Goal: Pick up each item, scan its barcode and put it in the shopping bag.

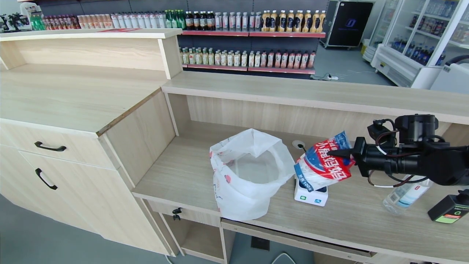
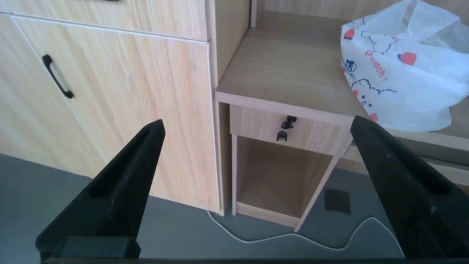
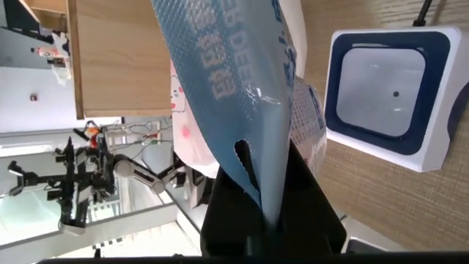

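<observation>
One red, white and blue soft plastic packet (image 1: 324, 161) is what I have in hand: the right claw (image 1: 340, 153) is pinched tight on the packet's right-hand edge, and the packet hangs in the air just above the small white square scanner (image 1: 310, 196) with the dark blue window, not touching it as far as I can judge. From the claw the packet stretches toward my left, its long axis tilted, upper end near the fingers and lower end dipping toward the scanner; the right wrist view has its blue side (image 3: 234, 81) hanging beside the scanner window (image 3: 388, 81). I cannot tell which face carries the barcode. Just beside the packet on the left stands the white thin plastic shopping bag (image 1: 249, 172) with pink print, mouth open and facing up, resting on the light wood table (image 1: 176, 172). I judge the right arm far the nearer for the drop, a short carry to the left. The left claw (image 2: 256, 176) hangs low before the cabinet, fingers spread wide and empty. A clear plastic water bottle (image 1: 405, 194) lies under the right arm.
</observation>
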Robot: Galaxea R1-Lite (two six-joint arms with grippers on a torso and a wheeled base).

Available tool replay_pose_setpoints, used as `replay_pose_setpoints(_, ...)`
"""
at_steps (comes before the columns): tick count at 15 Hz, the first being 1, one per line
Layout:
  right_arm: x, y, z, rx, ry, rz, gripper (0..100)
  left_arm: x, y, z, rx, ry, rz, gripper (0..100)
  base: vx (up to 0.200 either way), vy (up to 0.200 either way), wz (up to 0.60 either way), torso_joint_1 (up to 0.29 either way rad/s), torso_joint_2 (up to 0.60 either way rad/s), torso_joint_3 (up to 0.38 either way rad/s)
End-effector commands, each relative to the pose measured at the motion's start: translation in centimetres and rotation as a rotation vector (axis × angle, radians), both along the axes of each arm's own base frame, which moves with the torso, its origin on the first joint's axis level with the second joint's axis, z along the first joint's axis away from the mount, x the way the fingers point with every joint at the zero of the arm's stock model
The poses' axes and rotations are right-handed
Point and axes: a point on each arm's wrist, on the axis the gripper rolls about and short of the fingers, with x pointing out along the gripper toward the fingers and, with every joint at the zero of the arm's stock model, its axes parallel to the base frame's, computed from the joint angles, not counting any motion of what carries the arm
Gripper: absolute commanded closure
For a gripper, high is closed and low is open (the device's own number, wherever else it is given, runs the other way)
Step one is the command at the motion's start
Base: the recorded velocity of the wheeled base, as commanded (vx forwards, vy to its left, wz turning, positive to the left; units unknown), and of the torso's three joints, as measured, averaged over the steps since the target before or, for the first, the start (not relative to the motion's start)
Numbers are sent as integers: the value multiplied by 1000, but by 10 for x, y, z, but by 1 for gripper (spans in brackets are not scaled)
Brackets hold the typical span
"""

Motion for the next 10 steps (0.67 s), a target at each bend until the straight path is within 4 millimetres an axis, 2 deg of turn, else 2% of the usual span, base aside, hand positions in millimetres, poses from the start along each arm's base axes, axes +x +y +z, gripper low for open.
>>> replay_pose_setpoints(1, 6, 7, -5, 1, 0, 19, 100, 0, 0, 0, 0, -2, 0, 0, 0, 0, 0, 0, 0, 0)
replay_pose_setpoints(4, 5, 13, -1, 0, -13, 37, 100, 0, 0, 0, 0, -2, 0, 0, 0, 0, 0, 0, 0, 0)
replay_pose_setpoints(6, -8, 13, 24, -104, -186, 74, 100, 0, 0, 0, 0, -1, 0, 0, 0, 0, 0, 0, 0, 0)
replay_pose_setpoints(8, -39, 10, 45, -296, -361, 58, 100, 0, 0, 0, 0, -1, 0, 0, 0, 0, 0, 0, 0, 0)
replay_pose_setpoints(10, -63, 5, 37, -615, -458, 24, 100, 0, 0, 0, 0, -1, 0, 0, 0, 0, 0, 0, 0, 0)
